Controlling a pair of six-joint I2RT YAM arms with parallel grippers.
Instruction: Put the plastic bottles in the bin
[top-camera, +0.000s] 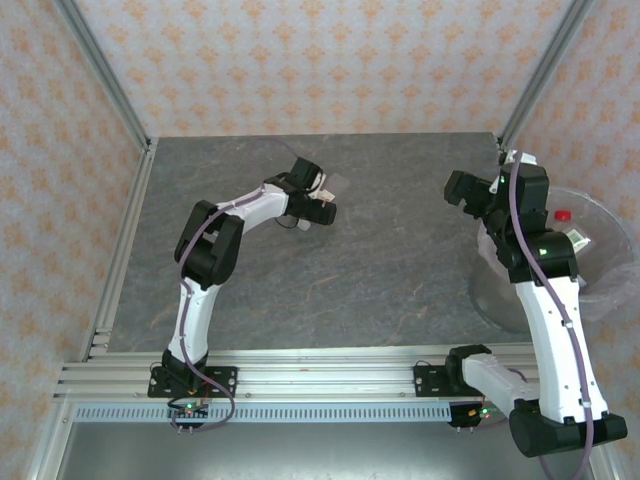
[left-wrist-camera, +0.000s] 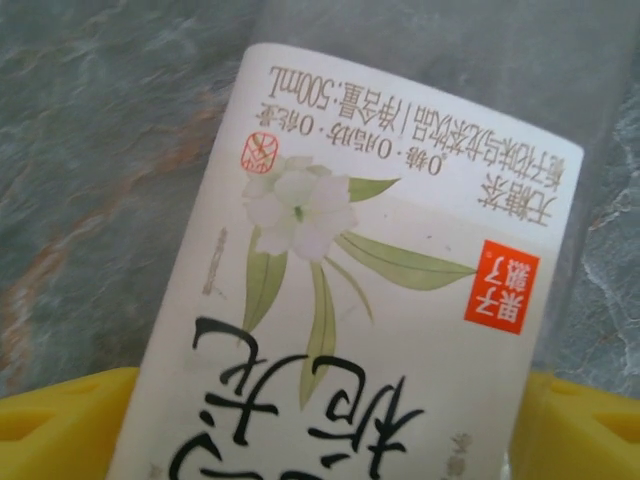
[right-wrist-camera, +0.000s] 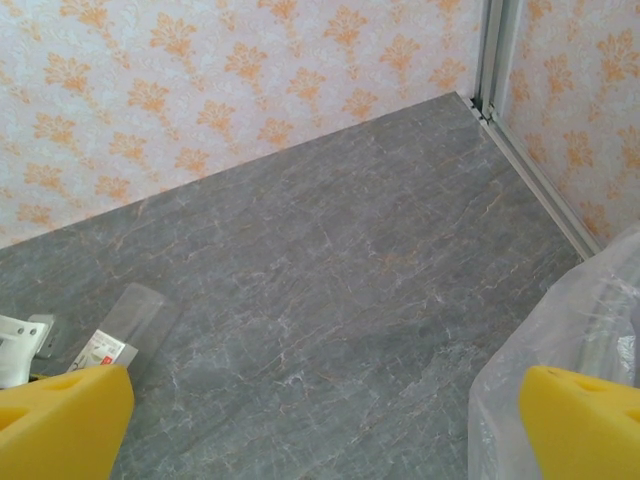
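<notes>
Straddling the bottle (left-wrist-camera: 340, 300) at 12 o'clock, the left fingers (left-wrist-camera: 60, 425) had indeterminable grip; right fingers (right-wrist-camera: 60, 420) stood wide by the 3 o'clock bin (right-wrist-camera: 560, 320).

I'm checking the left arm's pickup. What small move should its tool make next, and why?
Probably close the left tool firmly on the bottle. The bottle lies on the table between the yellow fingers, and I cannot tell whether they press it yet. The bin is far off to the right, so a sure grip should come before any lift.
</notes>
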